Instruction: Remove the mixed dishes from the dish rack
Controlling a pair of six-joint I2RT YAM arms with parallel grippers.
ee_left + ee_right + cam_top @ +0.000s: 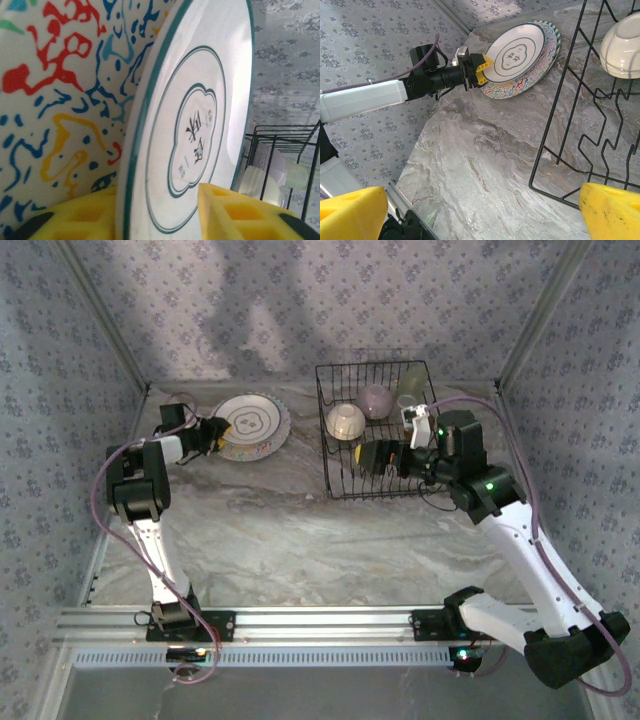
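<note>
Bare bench (pixel 280 530) lies open in front. The dish rack (pixel 322 430), back right, holds a cream cup (pixel 345 421), lilac bowl (pixel 377 400) and pale cup (pixel 411 383). To its left, a white plate (pixel 200 125) lies on a squiggle plate (pixel 50 125). The left end effector (pixel 482 71) straddles the white plate's rim, fingers apart. The right end effector (pixel 357 454) is spread wide and empty at the rack's near side.

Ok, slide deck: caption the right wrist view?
Left gripper at the rim of the white plate on the squiggle plate, beside the dish rack.
</note>
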